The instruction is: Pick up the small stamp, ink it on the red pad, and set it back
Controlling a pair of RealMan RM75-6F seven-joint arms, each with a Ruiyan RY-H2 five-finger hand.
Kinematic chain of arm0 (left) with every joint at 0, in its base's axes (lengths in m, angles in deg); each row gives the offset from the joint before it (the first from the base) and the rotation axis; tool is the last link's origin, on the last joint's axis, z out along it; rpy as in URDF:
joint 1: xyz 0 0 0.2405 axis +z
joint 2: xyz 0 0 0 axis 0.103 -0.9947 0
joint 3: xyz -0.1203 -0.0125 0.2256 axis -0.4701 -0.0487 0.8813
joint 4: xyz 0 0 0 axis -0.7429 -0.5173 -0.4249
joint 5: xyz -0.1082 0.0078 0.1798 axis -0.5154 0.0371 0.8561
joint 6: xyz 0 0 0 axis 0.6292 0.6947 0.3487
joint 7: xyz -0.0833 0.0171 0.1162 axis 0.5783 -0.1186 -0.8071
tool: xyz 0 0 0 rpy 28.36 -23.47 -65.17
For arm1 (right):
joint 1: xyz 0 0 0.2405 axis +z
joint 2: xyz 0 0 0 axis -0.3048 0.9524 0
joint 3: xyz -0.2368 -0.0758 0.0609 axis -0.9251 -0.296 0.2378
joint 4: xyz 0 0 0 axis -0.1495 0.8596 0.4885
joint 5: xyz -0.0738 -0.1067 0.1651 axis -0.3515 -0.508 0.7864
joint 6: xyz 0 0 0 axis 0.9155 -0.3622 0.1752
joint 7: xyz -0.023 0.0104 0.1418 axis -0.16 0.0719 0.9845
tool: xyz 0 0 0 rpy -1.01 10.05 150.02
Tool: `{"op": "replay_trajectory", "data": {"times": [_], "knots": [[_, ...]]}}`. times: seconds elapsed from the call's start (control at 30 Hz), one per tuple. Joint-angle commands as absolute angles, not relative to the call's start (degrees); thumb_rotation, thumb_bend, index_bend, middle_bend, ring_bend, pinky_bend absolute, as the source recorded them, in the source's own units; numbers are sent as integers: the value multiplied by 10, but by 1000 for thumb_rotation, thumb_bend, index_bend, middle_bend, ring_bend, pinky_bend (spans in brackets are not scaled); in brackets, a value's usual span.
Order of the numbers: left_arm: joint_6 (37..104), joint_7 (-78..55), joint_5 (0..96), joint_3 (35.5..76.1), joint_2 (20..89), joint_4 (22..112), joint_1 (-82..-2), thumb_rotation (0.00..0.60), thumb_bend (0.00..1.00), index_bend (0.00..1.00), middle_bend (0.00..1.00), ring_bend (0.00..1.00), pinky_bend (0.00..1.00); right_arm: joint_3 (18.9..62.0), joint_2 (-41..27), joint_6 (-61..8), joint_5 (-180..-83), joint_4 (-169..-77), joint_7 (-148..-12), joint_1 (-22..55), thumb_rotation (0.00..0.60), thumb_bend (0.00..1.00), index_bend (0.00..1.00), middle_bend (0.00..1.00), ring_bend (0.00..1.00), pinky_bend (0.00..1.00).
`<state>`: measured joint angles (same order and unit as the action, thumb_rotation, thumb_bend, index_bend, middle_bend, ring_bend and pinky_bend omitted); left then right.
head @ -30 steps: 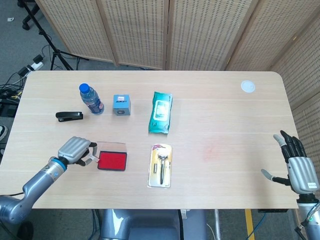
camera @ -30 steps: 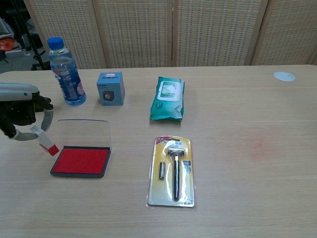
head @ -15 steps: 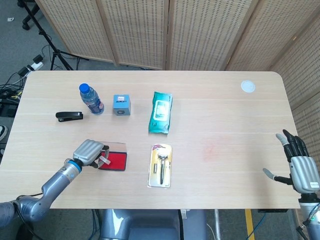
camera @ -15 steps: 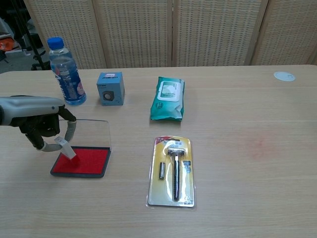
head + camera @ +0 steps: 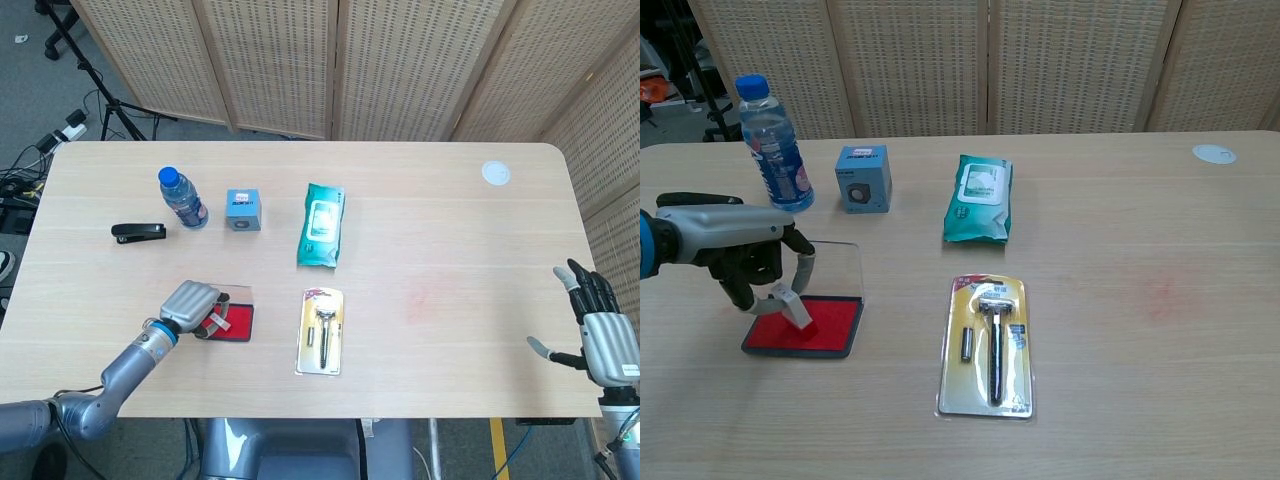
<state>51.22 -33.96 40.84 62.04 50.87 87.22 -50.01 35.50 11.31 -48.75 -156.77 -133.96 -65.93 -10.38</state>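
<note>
Chest view shows the left hand [image 5: 745, 265] pinching the small stamp [image 5: 795, 306] tilted on the red pad [image 5: 805, 327] at near left, so an angled press could ink unevenly or slide the pad.

Water bottle [image 5: 771, 143], small blue box [image 5: 864, 178], green wipes pack [image 5: 980, 198], packaged razor [image 5: 990, 344], black clip [image 5: 138, 231], white disc [image 5: 1213, 154]
</note>
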Motion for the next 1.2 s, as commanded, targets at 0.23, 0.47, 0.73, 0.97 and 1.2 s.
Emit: {"op": "replay_trajectory", "data": {"times": [0.23, 0.47, 0.73, 0.97, 1.2], "knots": [[520, -364, 378, 628, 527, 862, -513, 600, 411, 607, 1000, 1000, 919, 356, 114, -489, -1567, -1339, -654, -104, 600, 0, 0, 0, 0, 0], [522, -371, 369, 635, 534, 859, -518, 600, 411, 607, 1000, 1000, 919, 356, 115, -489, -1567, -1338, -652, -105, 600, 0, 0, 0, 0, 0], [526, -368, 368, 637, 532, 860, -519, 600, 411, 607, 1000, 1000, 919, 356, 115, -489, -1568, -1338, -652, -105, 600, 0, 0, 0, 0, 0], [531, -357, 374, 633, 512, 881, -519, 600, 412, 607, 1000, 1000, 919, 356, 114, -490, -1568, -1339, -653, -105, 600, 0, 0, 0, 0, 0], [540, -349, 383, 630, 463, 934, -516, 600, 411, 608, 1000, 1000, 919, 356, 114, -490, -1568, -1339, -654, -105, 600, 0, 0, 0, 0, 0]]}}
